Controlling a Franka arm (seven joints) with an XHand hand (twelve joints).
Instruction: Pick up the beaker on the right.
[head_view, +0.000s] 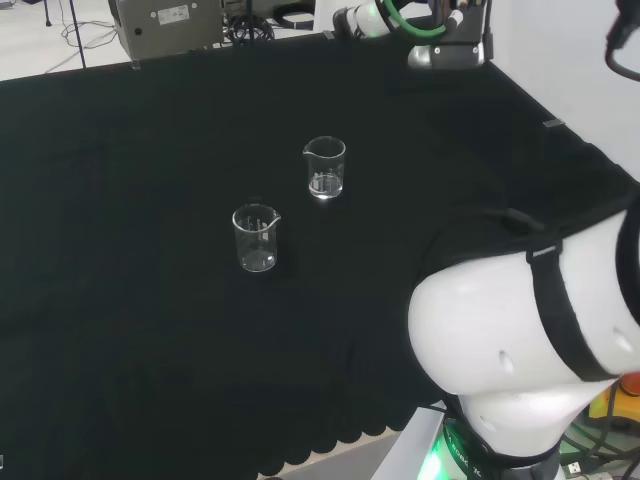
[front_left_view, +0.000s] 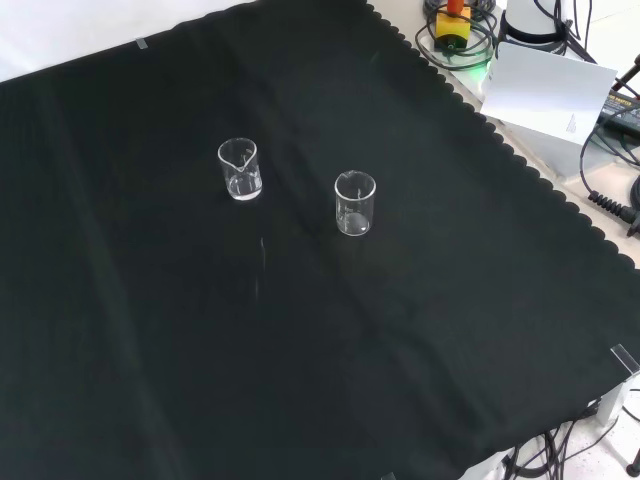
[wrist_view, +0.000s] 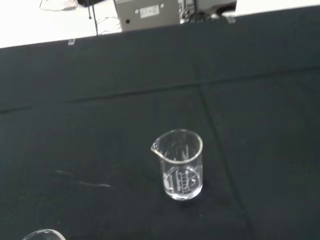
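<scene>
— Which beaker (head_view: 324, 167) to go for? Two on the cloth (head_view: 150, 330), standing well apart.

— Probably the right-hand one in the head view; upper left in the front view (front_left_view: 240, 168), upright, a little clear liquid inside. Sits mid-picture in the wrist view (wrist_view: 179, 165), so likely the one aimed at. Worth noting: in the front view, right means the other beaker (front_left_view: 355, 203), so best to confirm before committing.

— And how to approach?

— Come in from the open side, away from the other beaker. Keep the palm level with the glass wall, not the rim. Close around the middle of the body, below the spout. Clear glass on black cloth, hard to judge the edges, so go slowly. Lift straight up, no tilt.

— State of the hand?

— Cannot tell how wide open. Nothing against the beaker, though: bare cloth all around it, not yet held.

— Anything in the way?

— No, only bare cloth between the two.
</scene>
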